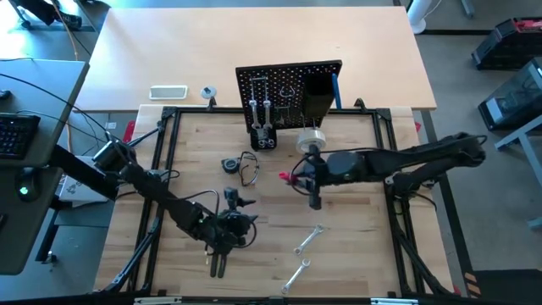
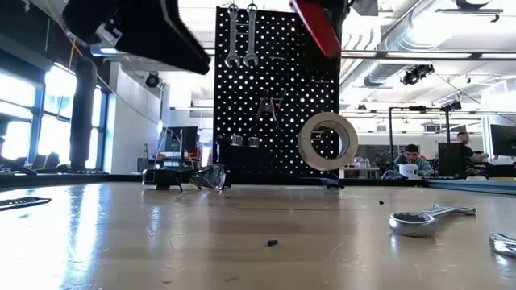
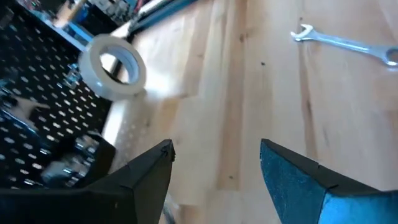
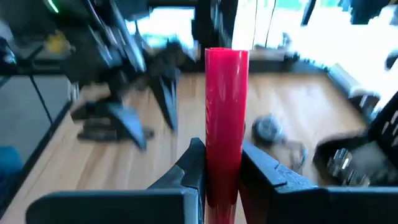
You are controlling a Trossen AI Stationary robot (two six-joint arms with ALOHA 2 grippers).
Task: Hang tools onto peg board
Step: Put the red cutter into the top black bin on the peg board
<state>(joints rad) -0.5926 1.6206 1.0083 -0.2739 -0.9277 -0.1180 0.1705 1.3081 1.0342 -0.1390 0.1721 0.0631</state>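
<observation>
Pale wood table (image 1: 356, 229) — right gripper (image 4: 222, 163) clamped on red-handled cutter (image 4: 226, 118), left gripper (image 3: 216, 163) apart.

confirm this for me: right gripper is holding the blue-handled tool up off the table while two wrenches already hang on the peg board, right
Not quite. The right gripper is shut on a red-handled tool, not a blue-handled one; the right wrist view shows the red handle between its fingers. The rest holds: two wrenches hang on the peg board, and the tool is held up off the table.
</observation>
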